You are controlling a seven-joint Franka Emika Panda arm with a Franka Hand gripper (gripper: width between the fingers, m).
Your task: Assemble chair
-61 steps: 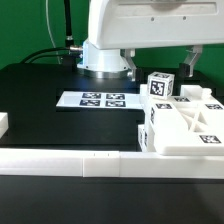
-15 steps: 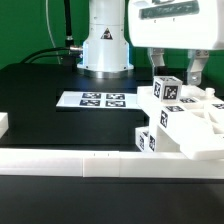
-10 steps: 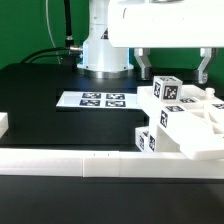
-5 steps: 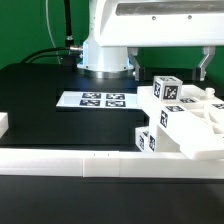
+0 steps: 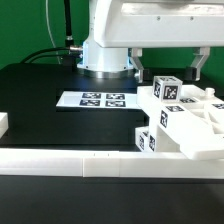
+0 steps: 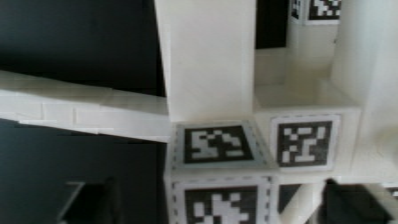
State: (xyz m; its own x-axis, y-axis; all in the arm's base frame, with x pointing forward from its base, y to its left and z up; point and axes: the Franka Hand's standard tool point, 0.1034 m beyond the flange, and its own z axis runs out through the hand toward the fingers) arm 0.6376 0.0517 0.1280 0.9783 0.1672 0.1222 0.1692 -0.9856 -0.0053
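The chair (image 5: 190,125) sits in the lower right of the exterior view, just behind the rail (image 5: 70,160), with a tagged post (image 5: 165,90) standing at its top. The gripper (image 5: 170,72) hangs over that post, its fingers (image 5: 140,63) wide apart on either side and clamping nothing. The marker board (image 5: 95,100) lies at centre left.
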